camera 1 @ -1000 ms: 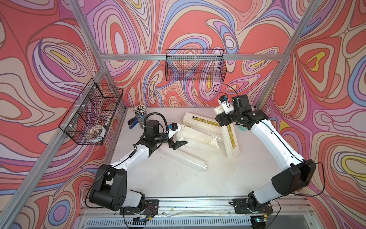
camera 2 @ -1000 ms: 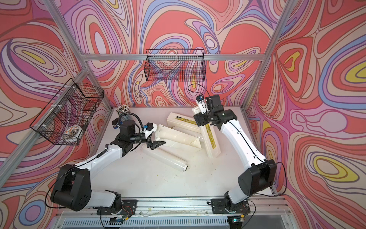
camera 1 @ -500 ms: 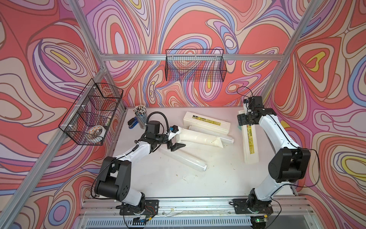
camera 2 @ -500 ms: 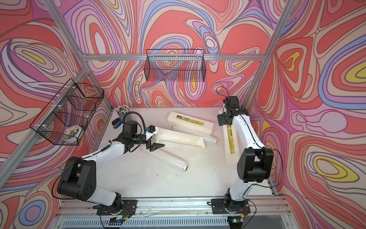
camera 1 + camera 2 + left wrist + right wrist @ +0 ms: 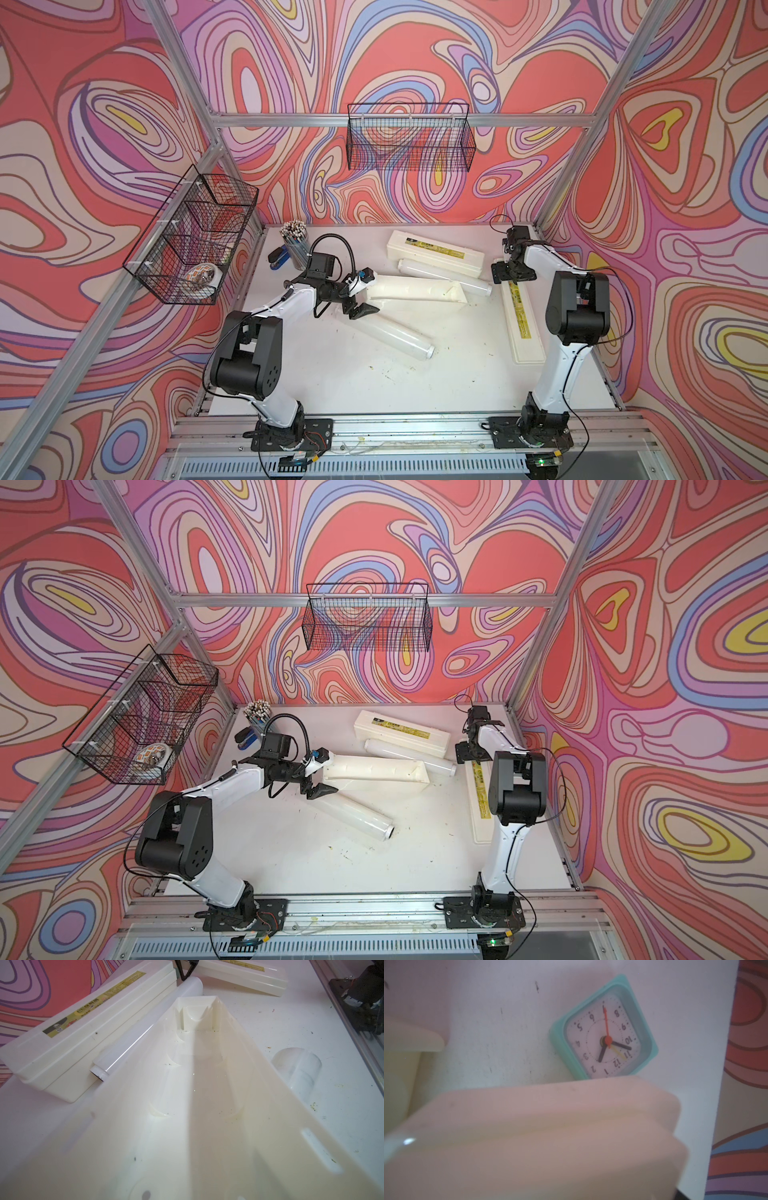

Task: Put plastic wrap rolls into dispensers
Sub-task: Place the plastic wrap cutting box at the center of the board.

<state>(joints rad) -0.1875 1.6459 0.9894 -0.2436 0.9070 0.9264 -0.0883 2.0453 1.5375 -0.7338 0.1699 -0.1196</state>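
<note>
Open dispenser (image 5: 415, 291) across the middle of the tabletop (image 5: 374, 386), its inside bare in the left wrist view, so nothing loaded yet. Farther roll (image 5: 419, 269) wedged between this box and the closed dispenser (image 5: 434, 254) toward the back edge. Nearer roll (image 5: 390, 332) slanted just in front of the open box, toward the front edge, loose and likely easy to pick. Left gripper (image 5: 365, 294) spread wide across the left end of the open dispenser, one jaw at each long wall, seemingly clamping it, probably to stop any sliding during loading. Lid (image 5: 521, 328) with yellow label laid along the right edge, probably to clear the opening. Right gripper (image 5: 513, 277) over its back end; gripping or only resting, impossible to tell. Further out, clock (image 5: 604, 1036) just beyond that end, then cup of pencils (image 5: 296, 245) and stapler (image 5: 277, 259) in the back left corner.
</note>
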